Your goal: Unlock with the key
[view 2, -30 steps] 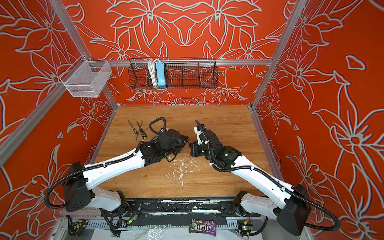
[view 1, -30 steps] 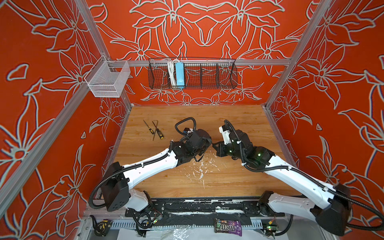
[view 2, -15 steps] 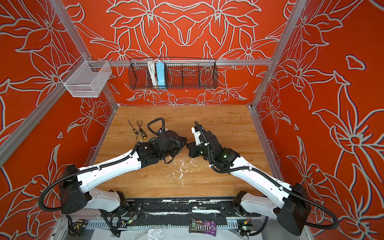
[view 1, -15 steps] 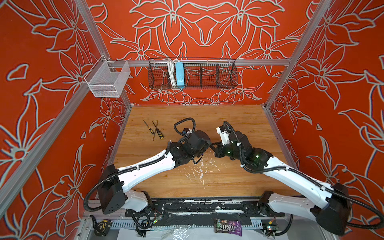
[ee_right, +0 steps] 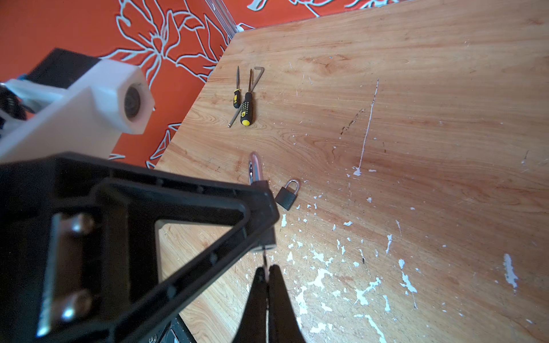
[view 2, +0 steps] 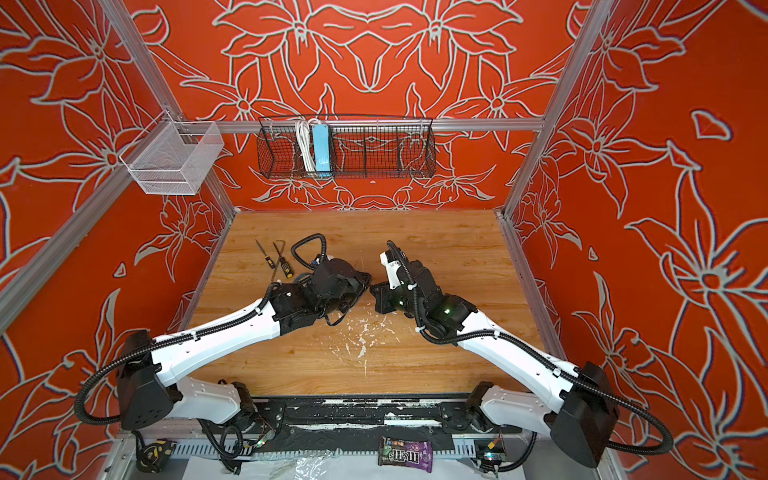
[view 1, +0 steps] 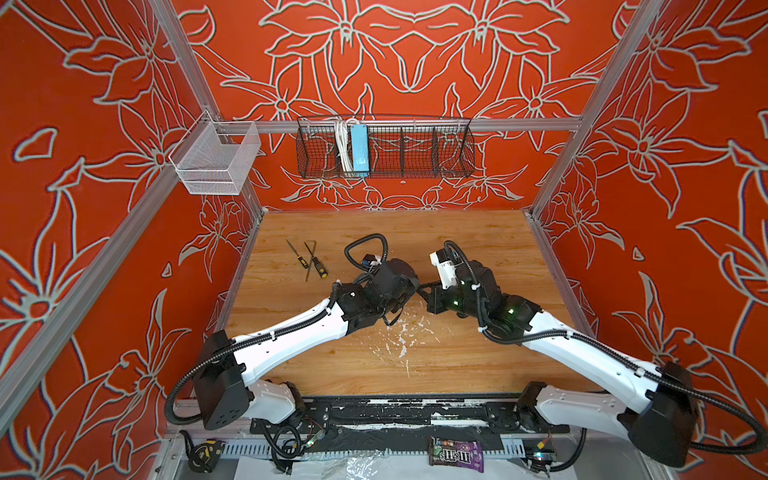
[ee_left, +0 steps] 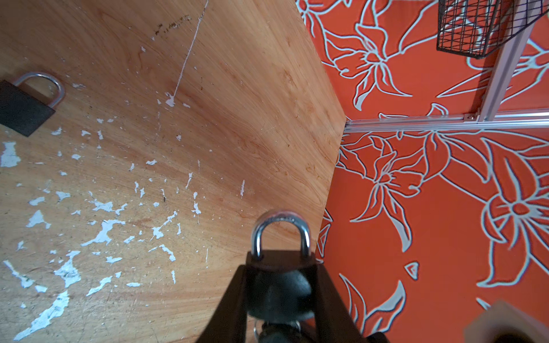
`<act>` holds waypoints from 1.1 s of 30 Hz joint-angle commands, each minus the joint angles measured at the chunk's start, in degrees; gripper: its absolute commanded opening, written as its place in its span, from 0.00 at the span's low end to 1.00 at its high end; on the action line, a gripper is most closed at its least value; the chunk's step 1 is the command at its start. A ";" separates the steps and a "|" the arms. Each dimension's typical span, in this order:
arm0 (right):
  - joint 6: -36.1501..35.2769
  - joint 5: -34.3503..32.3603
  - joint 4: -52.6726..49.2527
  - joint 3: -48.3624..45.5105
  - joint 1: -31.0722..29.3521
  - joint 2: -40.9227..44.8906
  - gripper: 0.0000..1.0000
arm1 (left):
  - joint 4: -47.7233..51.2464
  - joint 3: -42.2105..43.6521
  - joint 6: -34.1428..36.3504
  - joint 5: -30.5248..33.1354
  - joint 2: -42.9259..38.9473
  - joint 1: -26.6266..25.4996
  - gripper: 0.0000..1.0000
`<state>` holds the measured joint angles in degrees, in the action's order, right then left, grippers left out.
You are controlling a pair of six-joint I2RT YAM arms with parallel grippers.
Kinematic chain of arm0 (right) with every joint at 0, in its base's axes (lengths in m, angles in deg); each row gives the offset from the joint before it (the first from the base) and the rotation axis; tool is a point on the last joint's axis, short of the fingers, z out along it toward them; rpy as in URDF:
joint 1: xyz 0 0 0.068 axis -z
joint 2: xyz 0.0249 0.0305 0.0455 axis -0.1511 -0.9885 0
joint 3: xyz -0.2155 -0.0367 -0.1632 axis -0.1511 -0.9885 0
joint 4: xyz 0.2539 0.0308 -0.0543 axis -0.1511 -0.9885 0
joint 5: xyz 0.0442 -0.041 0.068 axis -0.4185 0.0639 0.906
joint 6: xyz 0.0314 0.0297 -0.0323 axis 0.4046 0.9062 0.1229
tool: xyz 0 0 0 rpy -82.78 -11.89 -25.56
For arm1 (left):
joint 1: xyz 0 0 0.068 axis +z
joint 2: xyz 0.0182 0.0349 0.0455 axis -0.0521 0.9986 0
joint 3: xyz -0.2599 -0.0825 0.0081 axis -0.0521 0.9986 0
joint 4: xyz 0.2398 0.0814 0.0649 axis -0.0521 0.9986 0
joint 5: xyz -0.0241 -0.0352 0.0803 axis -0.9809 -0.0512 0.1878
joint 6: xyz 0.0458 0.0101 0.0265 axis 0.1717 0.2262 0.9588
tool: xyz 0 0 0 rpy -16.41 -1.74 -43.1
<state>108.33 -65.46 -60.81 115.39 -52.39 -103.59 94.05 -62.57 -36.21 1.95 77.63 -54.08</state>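
Note:
My left gripper (ee_left: pixel 280 264) is shut on a black padlock (ee_left: pixel 279 257) held off the table, its silver shackle (ee_left: pixel 280 221) sticking out past the fingertips. In the right wrist view the same padlock's shackle (ee_right: pixel 255 170) shows behind the left gripper's finger (ee_right: pixel 178 213). My right gripper (ee_right: pixel 267 270) is shut on a thin key (ee_right: pixel 264 257). The key's blade reaches the underside of the padlock; how deep it sits I cannot tell. In both top views the two grippers (view 1: pixel 417 287) (view 2: pixel 371 287) meet tip to tip over the table's middle, hiding lock and key.
A second black padlock (ee_right: pixel 287 194) (ee_left: pixel 23 104) lies flat on the wooden table (view 1: pixel 478 365) close by. Two screwdrivers and a hex key (view 1: pixel 309 262) (ee_right: pixel 246 107) lie at the back left. A black wire basket (view 1: pixel 384 147) and a white mesh basket (view 1: pixel 216 164) hang on the walls.
The two grippers have drawn closer together, so that their tips now meet. Both grips are unchanged.

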 commanded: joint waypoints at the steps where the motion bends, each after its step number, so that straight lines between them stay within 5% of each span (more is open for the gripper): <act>1: -1.21 -0.53 10.03 -0.17 0.13 0.89 0.00 | -3.54 -1.61 0.43 -8.01 -0.19 -2.83 0.00; 9: -5.26 -1.23 5.78 -1.73 0.14 2.33 0.00 | 0.15 -2.72 3.15 -1.53 -0.15 -2.87 0.00; 16: -7.58 -0.93 1.93 -5.32 0.20 5.84 0.30 | 1.61 -2.46 4.38 4.06 -0.80 -2.19 0.00; 25: -2.97 3.10 0.72 -7.86 0.33 10.43 0.29 | 1.59 -2.47 4.32 4.96 -0.87 -1.73 0.00; 33: -0.62 4.29 3.59 -6.81 0.94 8.49 0.18 | 1.20 -2.73 4.37 4.04 -0.66 -1.73 0.00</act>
<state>106.19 -62.51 -58.93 107.76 -51.76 -94.37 95.58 -63.75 -32.56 5.23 77.60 -55.91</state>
